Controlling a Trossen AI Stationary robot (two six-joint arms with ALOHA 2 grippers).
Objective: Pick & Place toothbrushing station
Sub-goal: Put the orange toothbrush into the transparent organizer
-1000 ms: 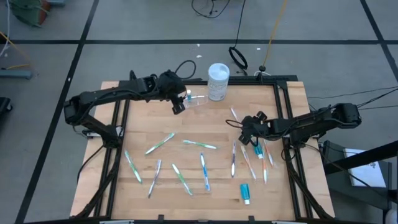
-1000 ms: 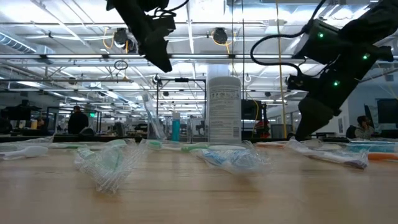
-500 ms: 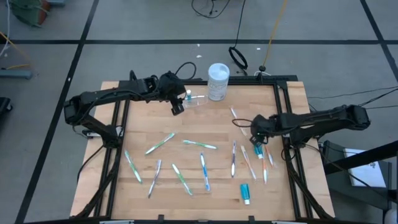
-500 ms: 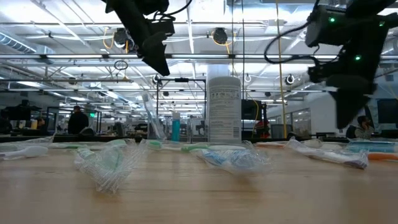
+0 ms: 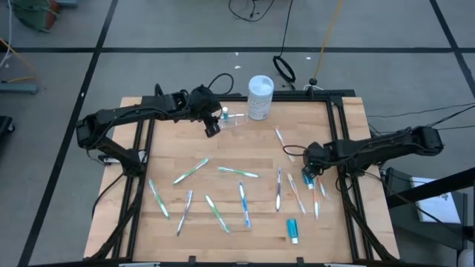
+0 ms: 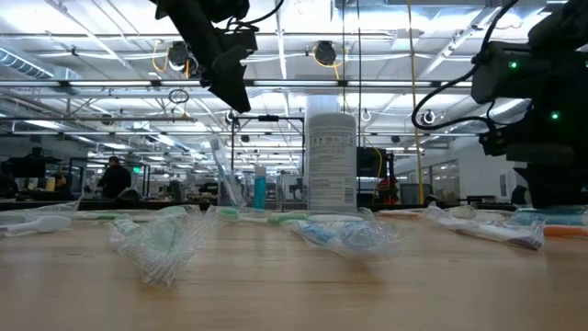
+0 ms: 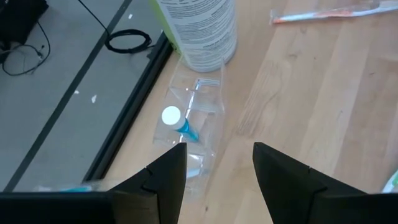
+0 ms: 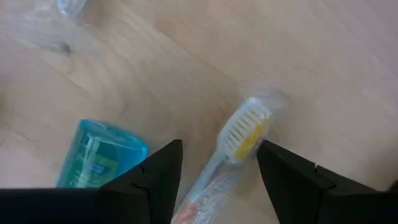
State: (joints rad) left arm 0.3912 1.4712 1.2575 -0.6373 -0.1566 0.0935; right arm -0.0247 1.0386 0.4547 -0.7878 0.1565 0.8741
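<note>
The toothbrushing station [image 5: 234,121] is a small clear plastic holder at the table's far edge, just left of a white tub [image 5: 260,96]. In the left wrist view the station [image 7: 189,134] has a blue, white-capped item inside. My left gripper [image 5: 212,127] hovers open above and to the left of the station, fingers apart [image 7: 217,171] and touching nothing. My right gripper [image 5: 310,175] is at the table's right side, pointing down and open [image 8: 217,171]. It is over a wrapped toothbrush with a yellow-and-white head [image 8: 245,134], beside a blue tube [image 8: 93,158].
Several wrapped toothbrushes [image 5: 241,202] lie scattered over the wooden table's near half. Another blue tube [image 5: 292,230] lies near the front right. Black frame rails [image 5: 141,148] run along both sides of the table. Cables lie on the floor behind the tub.
My right gripper has drawn back toward the table's right and near edges and has tipped from slanting to pointing almost straight down over the toothbrushes. The left arm and the station have stayed where they were.
</note>
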